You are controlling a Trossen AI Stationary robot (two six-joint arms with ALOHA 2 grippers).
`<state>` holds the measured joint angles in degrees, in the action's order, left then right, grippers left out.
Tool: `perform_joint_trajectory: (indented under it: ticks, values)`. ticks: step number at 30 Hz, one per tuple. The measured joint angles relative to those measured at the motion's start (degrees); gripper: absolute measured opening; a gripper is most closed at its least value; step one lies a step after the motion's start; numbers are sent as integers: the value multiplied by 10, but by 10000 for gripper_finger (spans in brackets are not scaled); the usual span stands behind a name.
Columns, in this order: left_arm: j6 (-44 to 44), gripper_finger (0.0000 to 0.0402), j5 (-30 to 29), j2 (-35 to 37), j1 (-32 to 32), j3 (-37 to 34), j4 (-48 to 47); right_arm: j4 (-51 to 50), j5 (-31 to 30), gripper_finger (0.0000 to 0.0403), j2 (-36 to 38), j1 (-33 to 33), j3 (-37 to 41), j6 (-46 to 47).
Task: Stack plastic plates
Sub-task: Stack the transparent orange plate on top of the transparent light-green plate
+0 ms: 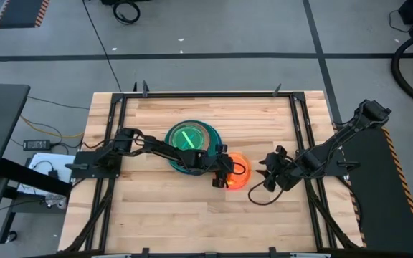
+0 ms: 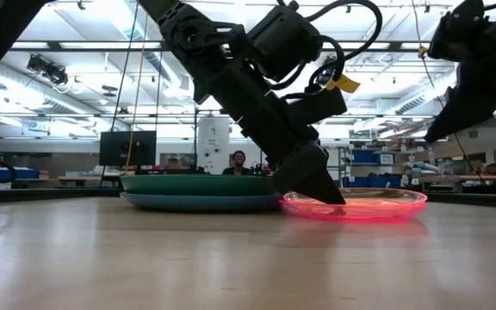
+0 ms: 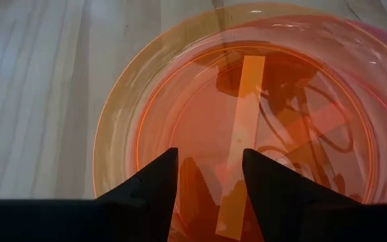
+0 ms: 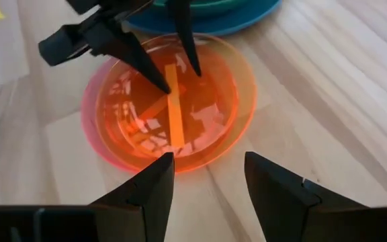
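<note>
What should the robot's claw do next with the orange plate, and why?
Probably shut the left claw on the rim of the orange plate. Its fingers are open and already reach down into that plate, which lies on a pink plate beside the stack of plates. The right claw is open and moving nearby.

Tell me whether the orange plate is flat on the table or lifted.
Flat: the low view shows the orange plate resting level on a pink plate on the table, left pincer open over its rim.
</note>
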<state>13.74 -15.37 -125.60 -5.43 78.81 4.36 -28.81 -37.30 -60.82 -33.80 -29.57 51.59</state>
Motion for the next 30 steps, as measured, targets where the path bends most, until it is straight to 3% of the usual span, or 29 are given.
perform_joint_trajectory:
  ticks: [9,17,24,30]
  values:
    - [7,176,0,0,0,0,-1,5,-58,191,-40,11,1,-21]
    - [11,176,1,0,1,0,-3,8,-17,191,-69,77,1,-12]
    - [10,176,0,0,4,0,-5,21,21,192,-31,114,1,-40]
    - [10,176,0,0,4,0,-7,171,73,192,11,153,64,-100]
